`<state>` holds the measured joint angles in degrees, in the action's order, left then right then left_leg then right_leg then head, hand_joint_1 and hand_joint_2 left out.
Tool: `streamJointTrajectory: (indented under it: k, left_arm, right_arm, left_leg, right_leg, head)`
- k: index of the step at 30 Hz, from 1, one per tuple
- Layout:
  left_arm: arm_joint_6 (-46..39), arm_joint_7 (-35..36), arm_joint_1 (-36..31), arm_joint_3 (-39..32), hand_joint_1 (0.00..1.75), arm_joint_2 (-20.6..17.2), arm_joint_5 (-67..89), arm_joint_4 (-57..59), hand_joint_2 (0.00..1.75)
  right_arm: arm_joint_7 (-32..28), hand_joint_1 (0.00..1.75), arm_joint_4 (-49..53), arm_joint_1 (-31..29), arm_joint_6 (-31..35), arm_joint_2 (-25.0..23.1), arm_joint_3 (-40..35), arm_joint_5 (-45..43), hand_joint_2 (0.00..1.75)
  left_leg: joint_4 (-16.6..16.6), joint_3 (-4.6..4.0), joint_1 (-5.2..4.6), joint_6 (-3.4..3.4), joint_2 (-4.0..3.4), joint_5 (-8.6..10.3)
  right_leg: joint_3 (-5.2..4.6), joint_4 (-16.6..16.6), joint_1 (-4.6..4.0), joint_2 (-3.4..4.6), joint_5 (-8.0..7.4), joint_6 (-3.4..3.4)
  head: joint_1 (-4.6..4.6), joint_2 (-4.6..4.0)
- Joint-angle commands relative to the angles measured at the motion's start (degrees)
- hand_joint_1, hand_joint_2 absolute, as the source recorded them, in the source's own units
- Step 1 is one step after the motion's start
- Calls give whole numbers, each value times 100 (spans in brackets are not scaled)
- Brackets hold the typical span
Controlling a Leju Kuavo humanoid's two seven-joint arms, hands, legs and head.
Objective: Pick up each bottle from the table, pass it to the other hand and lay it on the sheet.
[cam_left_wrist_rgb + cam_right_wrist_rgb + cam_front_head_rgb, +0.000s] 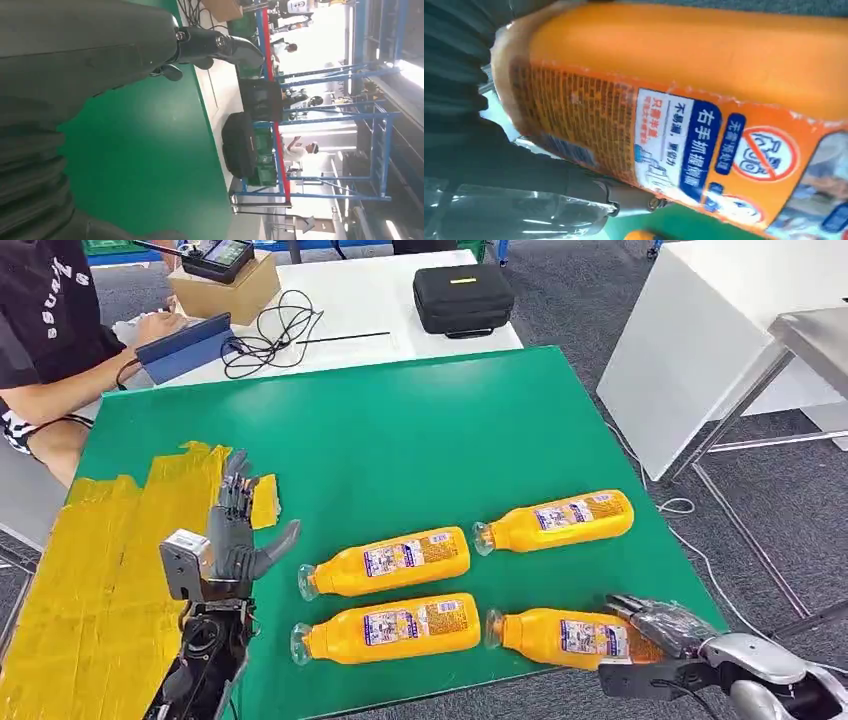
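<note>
A green table (400, 440) holds four orange bottles lying on their sides, with a yellow sheet (100, 570) at its left edge. The right hand (665, 628) is wrapped around the base of the near-right bottle (570, 637) — the first pick-up looks under way. The left hand (238, 530) waits upright beside the sheet, fingers spread and holding nothing. Next should come a lift and a pass across. Whether the right fingers have fully tightened is hard to make out — the bottle hides them.
</note>
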<state>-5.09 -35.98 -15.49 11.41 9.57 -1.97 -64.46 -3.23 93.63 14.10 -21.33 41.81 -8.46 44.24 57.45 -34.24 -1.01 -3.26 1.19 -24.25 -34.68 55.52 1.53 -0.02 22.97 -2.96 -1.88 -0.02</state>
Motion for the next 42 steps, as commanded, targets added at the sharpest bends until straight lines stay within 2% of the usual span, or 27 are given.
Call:
streamJointTrajectory:
  k: [1, 12, 20, 27, 37, 39, 42]
  left_arm:
    - [-39, 59, -277, 47, 0, -1, 33, 389, 175]
    - [-28, 87, -208, -32, 0, 10, 70, 322, 175]
    - [-26, 88, -199, -38, 0, 7, 70, 315, 175]
    - [-59, 79, -87, -90, 0, 13, 95, 264, 175]
    - [-82, 218, -83, -300, 0, 81, 201, 149, 175]
    - [-158, 240, 8, -355, 0, 86, 248, 78, 175]
    - [-257, 279, 143, -427, 0, 94, 302, -82, 175]
  right_arm:
    - [-45, 175, -712, -349, 527, -795, -227, 340, 175]
    - [-103, 175, -799, -506, 901, -1309, -11, 906, 175]
    - [-125, 175, -819, -542, 952, -1343, 13, 940, 175]
    - [-355, 175, -650, -710, 1667, -1955, 448, 1218, 175]
    - [-191, 175, 104, -429, 1702, -2351, 1286, 1003, 175]
    - [-82, 175, 386, -308, 1834, -2724, 1530, 908, 175]
    - [76, 175, 464, -377, 1989, -2983, 1624, 879, 175]
  left_leg:
    - [-4, 23, 22, 22, -9, -9]
    - [-5, 27, 15, 17, -31, -6]
    - [-3, 33, 19, 22, -35, -10]
    - [-6, 27, 15, 19, -42, -7]
    - [5, 20, 20, 28, -37, -16]
    - [1, 9, 14, 22, -30, -8]
    - [-2, 14, 16, 26, -32, -11]
  right_leg:
    - [29, -17, -22, 2, 1, 17]
    - [19, -12, -16, 22, -13, 22]
    - [25, -12, -20, 34, -11, 27]
    - [16, -11, -15, 43, -16, 24]
    - [17, -2, -20, 36, -4, 29]
    - [5, -2, -14, 32, -8, 25]
    - [9, -3, -16, 37, -7, 28]
  head:
    - [2, 0]
    - [2, 0]
    - [0, 0]
    - [-2, 0]
    - [2, 0]
    - [0, 0]
    - [-2, 0]
